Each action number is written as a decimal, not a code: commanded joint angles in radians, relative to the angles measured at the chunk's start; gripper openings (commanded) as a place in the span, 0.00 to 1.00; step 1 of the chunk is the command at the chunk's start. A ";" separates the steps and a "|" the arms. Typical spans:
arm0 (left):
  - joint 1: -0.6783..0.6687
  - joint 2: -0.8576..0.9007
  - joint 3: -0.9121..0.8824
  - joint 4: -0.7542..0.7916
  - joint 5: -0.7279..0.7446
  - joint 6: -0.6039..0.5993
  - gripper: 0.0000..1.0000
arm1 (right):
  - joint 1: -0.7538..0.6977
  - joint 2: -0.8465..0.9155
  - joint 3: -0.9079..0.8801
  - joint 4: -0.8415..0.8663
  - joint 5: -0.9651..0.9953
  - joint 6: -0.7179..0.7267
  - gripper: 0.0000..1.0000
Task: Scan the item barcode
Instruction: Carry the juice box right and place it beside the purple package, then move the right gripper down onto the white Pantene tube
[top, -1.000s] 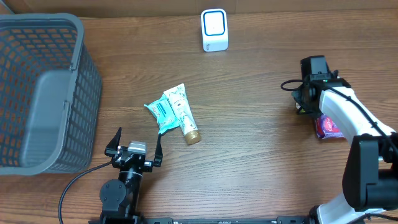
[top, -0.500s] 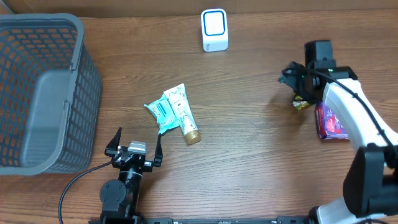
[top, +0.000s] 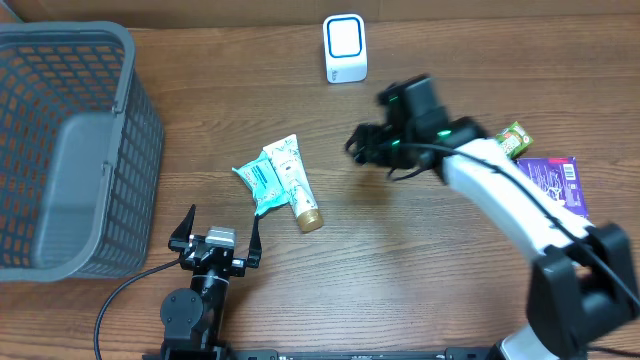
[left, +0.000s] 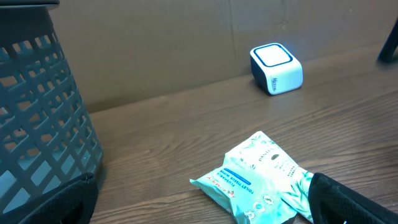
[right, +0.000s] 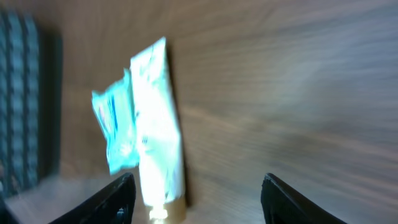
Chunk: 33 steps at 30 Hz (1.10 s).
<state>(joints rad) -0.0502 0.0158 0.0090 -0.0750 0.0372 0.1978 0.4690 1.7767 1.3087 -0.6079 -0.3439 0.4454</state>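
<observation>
The right gripper (top: 362, 146) hangs over mid-table, jaws parted and empty. Left of it lies the white tube (top: 296, 180), long axis far to near, gold cap toward the near edge, a teal packet (top: 257, 180) touching its left side. The left gripper (top: 221, 222), wide and empty, sits just near of them

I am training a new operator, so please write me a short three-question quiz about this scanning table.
1. Which item lies against the teal wipes packet? A) white tube with gold cap B) purple wrapper C) grey basket
2. True or false: the right arm's jaws stand open and empty.
3. Fill in: in the overhead view, the white scanner box with blue-lit face stands near the ____ edge of the brown wooden table.
Key: 1 A; 2 true; 3 top
</observation>
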 joint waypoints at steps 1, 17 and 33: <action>0.006 -0.005 -0.004 -0.002 0.000 -0.003 1.00 | 0.056 0.066 0.060 -0.020 -0.017 -0.063 0.65; 0.006 -0.005 -0.004 -0.002 0.000 -0.003 1.00 | 0.262 0.275 0.168 -0.024 0.092 -0.163 0.61; 0.006 -0.005 -0.004 -0.002 0.000 -0.003 1.00 | 0.264 0.294 0.168 -0.002 0.176 -0.074 0.13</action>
<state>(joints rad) -0.0502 0.0158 0.0090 -0.0750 0.0372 0.1978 0.7494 2.0583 1.4597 -0.6113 -0.1967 0.3504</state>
